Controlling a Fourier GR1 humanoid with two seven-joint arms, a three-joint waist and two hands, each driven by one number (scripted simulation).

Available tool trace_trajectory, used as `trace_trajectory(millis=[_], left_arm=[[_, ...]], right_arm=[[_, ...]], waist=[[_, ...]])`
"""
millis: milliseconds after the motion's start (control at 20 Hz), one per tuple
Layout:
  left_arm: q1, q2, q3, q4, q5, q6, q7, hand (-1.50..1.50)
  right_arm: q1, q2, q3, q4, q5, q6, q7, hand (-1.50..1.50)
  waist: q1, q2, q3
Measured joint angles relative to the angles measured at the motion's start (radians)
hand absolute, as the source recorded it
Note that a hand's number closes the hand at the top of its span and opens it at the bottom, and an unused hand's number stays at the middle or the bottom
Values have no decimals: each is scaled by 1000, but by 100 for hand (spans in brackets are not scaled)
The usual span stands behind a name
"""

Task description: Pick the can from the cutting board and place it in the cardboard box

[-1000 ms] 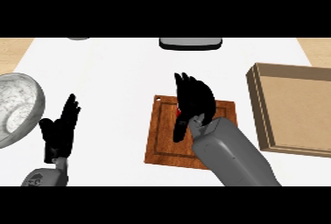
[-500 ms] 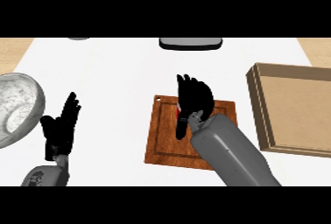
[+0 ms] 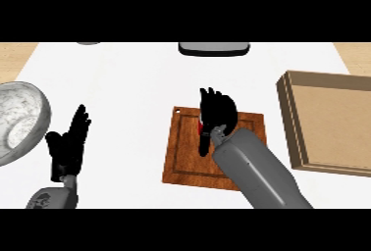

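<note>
White counter [image 3: 138,83]: right robot hand [image 3: 216,112] covers red can [image 3: 200,126].

Legible text, labels, brands, numbers, signs: none.

- Cardboard box [image 3: 330,122]: plain brown walls and floor, no print or marking visible.
- Cutting board [image 3: 190,157]: bare wood grain, no stamp or logo.
- Can [image 3: 200,126]: only a red sliver shows beside the right robot hand [image 3: 217,110]; any label on it is hidden.
- Bowl [image 3: 18,120]: speckled grey surface, no lettering.
- Table [image 3: 138,78]: plain white top, unmarked.
</note>
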Motion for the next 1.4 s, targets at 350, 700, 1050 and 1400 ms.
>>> trace_trajectory(millis=[350, 700, 1050, 1400], left_arm=[[17, 0, 12, -28, -15, -20, 15, 0], [-12, -17, 32, -2, -26, -21, 16, 0], [-4, -18, 40, -7, -29, -35, 19, 0], [13, -27, 49, -12, -42, -23, 16, 0]], right_arm=[[-5, 2, -29, 78, 23, -35, -53, -150], [-4, 3, -10, 145, 26, -89, -116, 150], [-32, -1, 20, 189, 76, -190, -226, 150], [61, -62, 100, 111, 103, -238, -346, 150]], waist=[[1, 0, 0], [-1, 0, 0], [1, 0, 0], [-22, -14, -1]])
